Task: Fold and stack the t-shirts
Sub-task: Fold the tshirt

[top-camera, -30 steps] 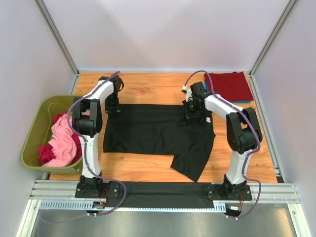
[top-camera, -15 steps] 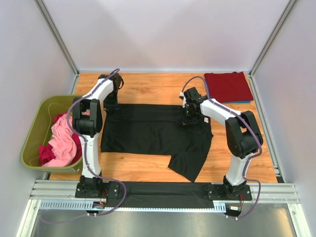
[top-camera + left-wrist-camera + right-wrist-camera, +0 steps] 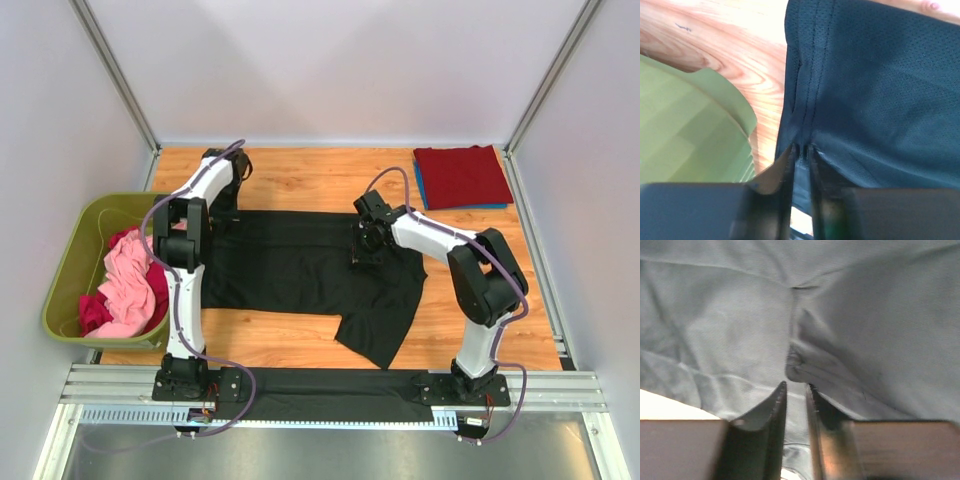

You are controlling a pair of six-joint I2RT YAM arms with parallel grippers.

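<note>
A black t-shirt (image 3: 290, 265) lies spread on the wooden table, its right part bunched and a flap hanging toward the front (image 3: 375, 330). My left gripper (image 3: 222, 214) is just opening at the shirt's far left hem, seen in the left wrist view (image 3: 801, 149). My right gripper (image 3: 364, 245) is just opening on a fold of the same shirt near its middle right; cloth (image 3: 850, 340) sits between the fingers (image 3: 796, 386). A folded dark red t-shirt (image 3: 462, 174) lies on a blue one (image 3: 421, 190) at the back right.
An olive-green bin (image 3: 68, 262) stands off the table's left edge, holding a pink shirt (image 3: 125, 285) and a magenta one (image 3: 157, 290). Its wall shows in the left wrist view (image 3: 690, 140). Grey walls close the back and sides.
My right gripper has moved left toward the shirt's middle, dragging the right side of the black shirt with it. The left gripper has stayed at the far left hem.
</note>
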